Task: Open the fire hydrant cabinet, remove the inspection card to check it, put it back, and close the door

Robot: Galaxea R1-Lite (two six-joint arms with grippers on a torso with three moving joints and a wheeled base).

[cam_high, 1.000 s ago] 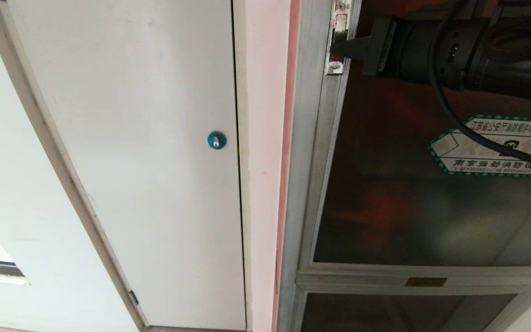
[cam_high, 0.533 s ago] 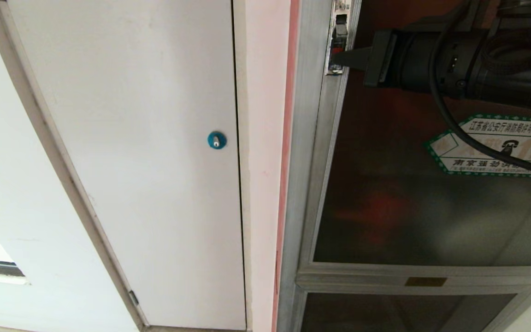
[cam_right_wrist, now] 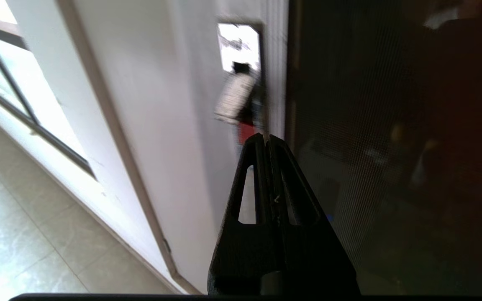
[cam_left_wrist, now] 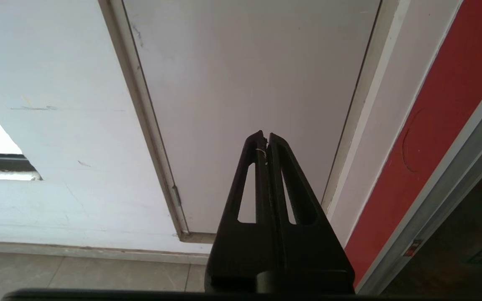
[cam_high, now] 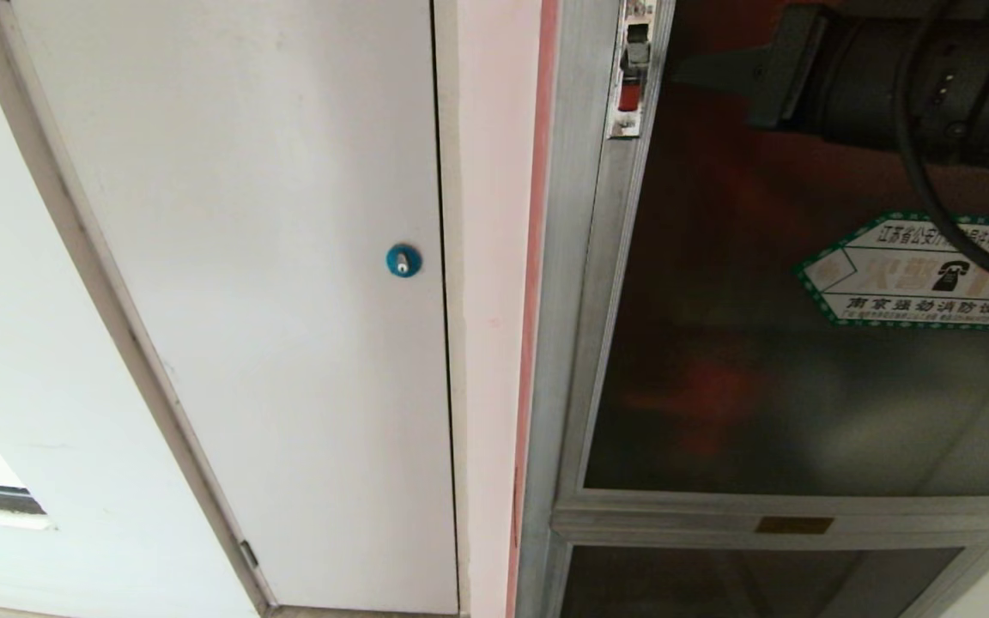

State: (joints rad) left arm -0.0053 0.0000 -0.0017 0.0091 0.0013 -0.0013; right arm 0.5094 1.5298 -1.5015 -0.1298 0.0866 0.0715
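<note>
Moved: right hand (cam_high: 683,69) pulled back from latch (cam_high: 630,73), fingers pressed together, holding nothing | Door (cam_high: 803,386) looks shut; card not seen | Step: opening door | Next: pull at latch edge

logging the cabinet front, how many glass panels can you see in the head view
2: the large tinted door with the hexagonal sticker, and a smaller glass panel directly below it. Others may lie outside the view.

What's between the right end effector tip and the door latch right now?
Only a bare strip of the door's dark glass, seen in the head view: the shut right end effector sits apart from the latch.
</note>
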